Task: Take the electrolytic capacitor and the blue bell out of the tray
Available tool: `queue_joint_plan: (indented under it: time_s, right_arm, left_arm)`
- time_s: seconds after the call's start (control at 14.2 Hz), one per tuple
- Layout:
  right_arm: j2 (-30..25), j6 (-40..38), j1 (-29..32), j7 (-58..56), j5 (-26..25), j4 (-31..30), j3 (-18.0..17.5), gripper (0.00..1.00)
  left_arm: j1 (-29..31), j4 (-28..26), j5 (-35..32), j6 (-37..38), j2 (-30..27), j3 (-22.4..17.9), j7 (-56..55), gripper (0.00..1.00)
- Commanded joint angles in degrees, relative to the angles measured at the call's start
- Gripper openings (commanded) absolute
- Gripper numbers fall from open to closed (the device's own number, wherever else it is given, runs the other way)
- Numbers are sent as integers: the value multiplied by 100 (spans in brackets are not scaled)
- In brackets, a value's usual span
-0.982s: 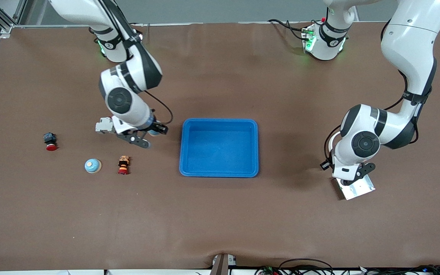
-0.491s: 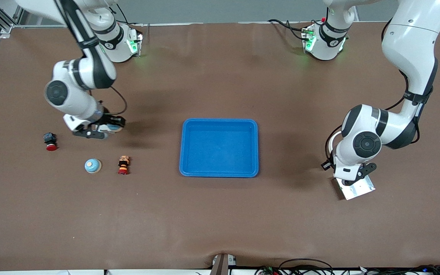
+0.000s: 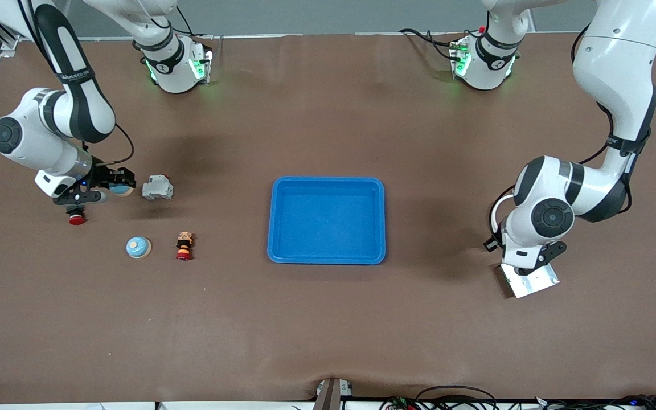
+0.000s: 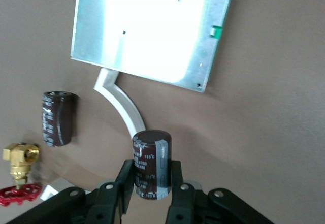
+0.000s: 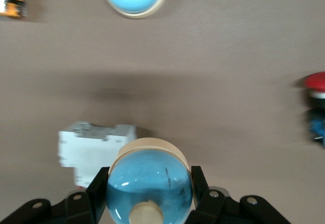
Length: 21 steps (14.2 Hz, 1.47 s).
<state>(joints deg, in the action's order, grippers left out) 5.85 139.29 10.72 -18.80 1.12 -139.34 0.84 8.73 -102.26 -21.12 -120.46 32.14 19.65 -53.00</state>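
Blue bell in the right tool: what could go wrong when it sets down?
The right tool carries the blue bell over the table, close to the white block and the red button. Lowering here could knock either one. A second blue bell on the table could get confused with it.

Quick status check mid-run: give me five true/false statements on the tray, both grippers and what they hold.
1. The tray has parts in it. False: nothing shows inside it.
2. The right gripper is shut on a blue bell. True.
3. The left gripper is open. False: it is shut on a capacitor.
4. A second blue bell sits on the table. True.
5. The left gripper is over the tray. False: it is beside the metal plate.
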Motion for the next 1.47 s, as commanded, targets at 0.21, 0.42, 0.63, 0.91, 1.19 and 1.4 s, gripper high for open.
queue_joint_plan:
  time_s: [0.21, 0.42, 0.63, 0.91, 1.19, 1.4]
  right_arm:
    - [337, 932, 896, -194, -1367, -111, -111, 0]
    - [662, 1354, 1178, -440, -1386, -111, -119, 0]
    - [865, 1540, 1248, -423, -1369, -111, -137, 0]
    - [1023, 1592, 1231, -334, -1316, -111, -146, 0]
    - [1164, 1768, 1135, -150, -1298, -120, -146, 0]
    - [1208, 1821, 1064, -141, -1298, -111, -146, 0]
  left_arm:
    - [498, -479, 3, 31, -305, 21, 800, 0]
    - [507, -594, 3, 14, -358, 21, 835, 0]
    - [507, -637, 3, 22, -367, 21, 835, 59]
    - [498, -638, 11, 58, -551, 91, 818, 100]
    - [507, -506, 46, 285, -998, 425, 826, 100]
    - [507, -384, 38, 733, -1674, 645, 835, 100]
